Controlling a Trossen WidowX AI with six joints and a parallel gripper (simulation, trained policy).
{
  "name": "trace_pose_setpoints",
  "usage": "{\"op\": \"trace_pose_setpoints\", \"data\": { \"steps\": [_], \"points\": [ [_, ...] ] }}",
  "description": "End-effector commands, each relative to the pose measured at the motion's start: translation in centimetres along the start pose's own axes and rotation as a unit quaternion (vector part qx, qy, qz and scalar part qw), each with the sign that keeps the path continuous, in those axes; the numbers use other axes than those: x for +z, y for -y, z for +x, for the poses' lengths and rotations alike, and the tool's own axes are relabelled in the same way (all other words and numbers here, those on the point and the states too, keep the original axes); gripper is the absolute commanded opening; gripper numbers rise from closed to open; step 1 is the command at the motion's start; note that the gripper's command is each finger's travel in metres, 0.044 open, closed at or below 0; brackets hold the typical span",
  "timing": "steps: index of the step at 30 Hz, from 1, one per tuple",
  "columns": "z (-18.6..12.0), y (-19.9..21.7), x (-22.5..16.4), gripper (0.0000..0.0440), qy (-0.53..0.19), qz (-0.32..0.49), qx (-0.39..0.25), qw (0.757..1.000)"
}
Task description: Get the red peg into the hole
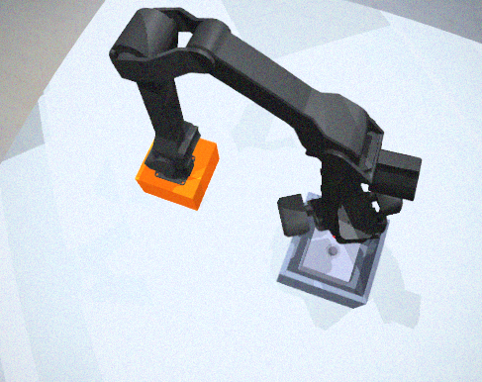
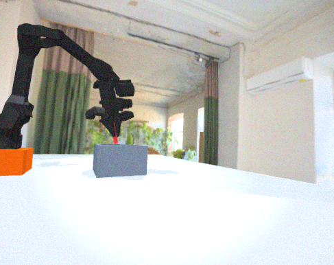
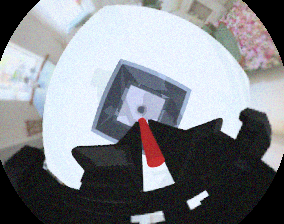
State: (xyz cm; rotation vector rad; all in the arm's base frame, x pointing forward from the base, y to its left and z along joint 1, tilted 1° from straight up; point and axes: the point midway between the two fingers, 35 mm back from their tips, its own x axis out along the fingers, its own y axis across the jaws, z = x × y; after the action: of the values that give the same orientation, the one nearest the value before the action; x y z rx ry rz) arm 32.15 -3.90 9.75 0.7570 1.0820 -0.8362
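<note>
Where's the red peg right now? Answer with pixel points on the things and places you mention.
The red peg (image 1: 334, 237) (image 2: 115, 139) (image 3: 151, 145) is held in the gripper (image 1: 335, 238) (image 2: 116, 134) (image 3: 143, 123); the exterior view shows its lower end just above the rim of the grey box (image 1: 316, 292) (image 2: 121, 161) (image 3: 104, 95).

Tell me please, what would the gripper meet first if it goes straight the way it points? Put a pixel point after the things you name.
Probably the held red peg (image 2: 116, 140) (image 3: 151, 147) would touch first, on the plate (image 1: 319, 259) (image 3: 127, 112) near its hole; depth is unclear, so a box wall is possible.

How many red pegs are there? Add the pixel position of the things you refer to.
1. The red peg (image 1: 334, 237) (image 2: 115, 138) (image 3: 151, 145) is held in the gripper's jaws, its lower end pointing down at the open box (image 1: 322, 293) (image 2: 121, 161) (image 3: 107, 102). Others could be hidden behind the arm or box walls.
</note>
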Motion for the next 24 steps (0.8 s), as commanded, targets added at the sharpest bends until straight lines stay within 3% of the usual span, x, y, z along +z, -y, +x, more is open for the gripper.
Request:
{"op": "trace_pose_setpoints", "data": {
  "steps": [1,11,17,20,24],
  "points": [
    [0.9,0.0,0.6,0.0005,-0.008,0.004,-0.001,1.0],
    [4.0,0.2,1.0,0.0015,-0.029,0.004,-0.016,0.999],
    [5.4,0.5,1.2,0.0143,-0.039,-0.013,-0.029,0.999],
    [5.8,0.3,1.5,0.0155,-0.041,-0.021,-0.036,0.998],
    [6.1,-0.4,2.6,0.0253,-0.036,-0.028,-0.032,0.998]
  ]
}}
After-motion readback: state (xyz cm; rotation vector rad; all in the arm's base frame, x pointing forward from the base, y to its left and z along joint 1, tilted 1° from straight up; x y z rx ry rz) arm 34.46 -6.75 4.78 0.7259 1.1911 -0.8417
